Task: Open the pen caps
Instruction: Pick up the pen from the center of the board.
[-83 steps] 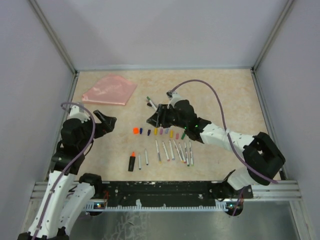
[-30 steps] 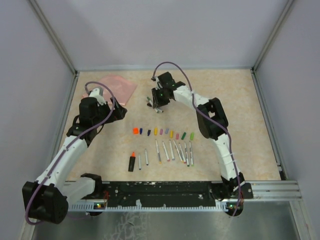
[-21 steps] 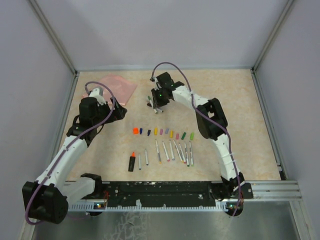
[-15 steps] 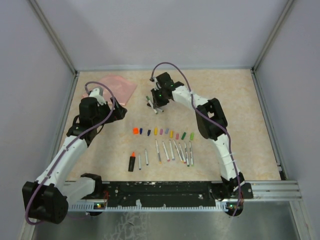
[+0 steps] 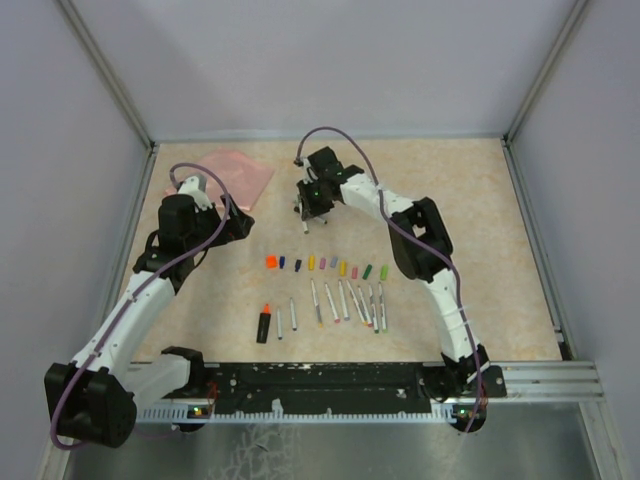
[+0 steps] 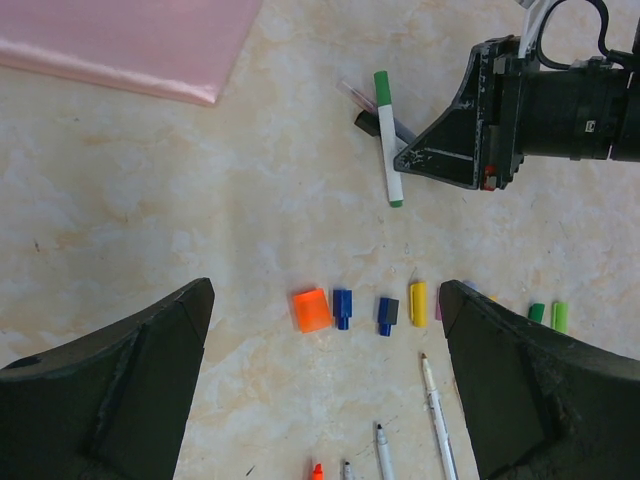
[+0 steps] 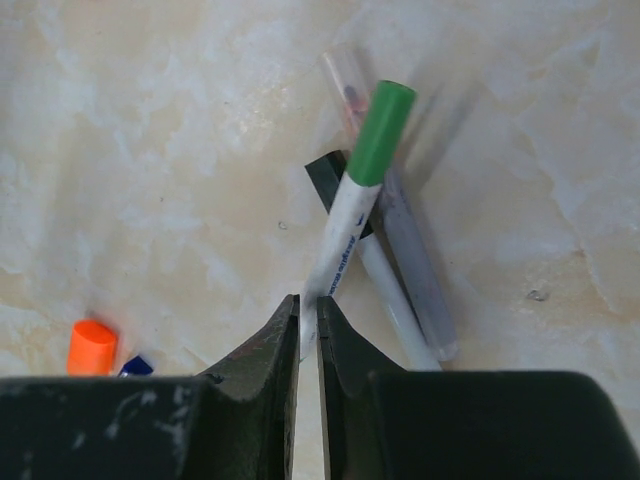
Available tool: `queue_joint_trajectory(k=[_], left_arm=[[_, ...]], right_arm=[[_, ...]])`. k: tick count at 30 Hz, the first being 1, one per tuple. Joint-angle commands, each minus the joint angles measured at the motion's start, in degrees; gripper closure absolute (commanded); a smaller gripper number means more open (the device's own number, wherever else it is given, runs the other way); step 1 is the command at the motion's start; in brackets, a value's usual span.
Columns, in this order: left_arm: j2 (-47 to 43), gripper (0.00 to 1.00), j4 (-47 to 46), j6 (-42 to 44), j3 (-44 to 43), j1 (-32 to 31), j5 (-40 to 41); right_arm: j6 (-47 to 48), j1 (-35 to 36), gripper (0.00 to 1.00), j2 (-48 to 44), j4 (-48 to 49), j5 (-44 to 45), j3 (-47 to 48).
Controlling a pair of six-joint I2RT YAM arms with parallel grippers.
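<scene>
The right wrist view shows up close what the top view shows only as a tiny tangle. The right tool (image 7: 308, 325) has its two dark fingers squeezed almost together. The white stick of a pen (image 7: 340, 240) runs into the thin slit between them, so the tool is gripping that pen. The green cap (image 7: 382, 130) sits on the pen's far end, away from the fingertips. It is smooth and round, like a little tube. Under this pen lie a grey pen (image 7: 420, 275), a second white pen (image 7: 388, 300) and a small black piece (image 7: 326, 172). They are all crossed in a pile just ahead of the tool.

The left wrist view shows the left tool (image 6: 325, 292) spread wide with nothing in it. Loose caps lie in a line between its two fingertips: a chunky orange cap (image 6: 311, 309), dark blue caps (image 6: 343, 308) and a yellow cap (image 6: 418, 302). A flat, shiny pink pouch (image 6: 130, 40) lies well ahead of this tool, to its left.

Only the top view shows the whole row of caps (image 5: 325, 265) and the row of thin bare pens (image 5: 345, 300) behind it, nearer the arm bases. An orange and black marker (image 5: 264, 322) lies beside them. The surface (image 5: 480, 200) is pale and blotchy, like marble.
</scene>
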State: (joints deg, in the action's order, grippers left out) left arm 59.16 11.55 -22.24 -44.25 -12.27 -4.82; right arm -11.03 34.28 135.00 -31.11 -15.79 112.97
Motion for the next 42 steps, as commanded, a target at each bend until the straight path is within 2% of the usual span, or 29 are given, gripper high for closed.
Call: queue_joint_trajectory(k=[1,17,27,32,42], left_arm=[[0.0,0.01,-1.6,-0.3,-0.4,-0.2,-1.0],[-0.4,0.01,-1.7,-0.6,-0.4,-0.2,-1.5],[-0.7,0.01,-1.9,-0.7,0.1,-0.2,-1.4],[-0.8,0.01,-2.0,-0.7,0.4,-0.2,-1.4],[-0.8,0.01,-2.1,-0.8,0.4,-0.2,-1.5]], right_arm=[[1.3,1.2,0.87,-0.1,0.6,-1.4,1.5],[1.1,2.3,0.80,0.8,-3.0,3.9,3.9],[1.2,2.6,0.79,-2.6,-1.2,4.9,0.2],[0.5,2.8,0.73,-3.2,-1.1,6.3,-1.0],[1.0,4.0,0.74,-0.4,-3.4,10.5,1.5]])
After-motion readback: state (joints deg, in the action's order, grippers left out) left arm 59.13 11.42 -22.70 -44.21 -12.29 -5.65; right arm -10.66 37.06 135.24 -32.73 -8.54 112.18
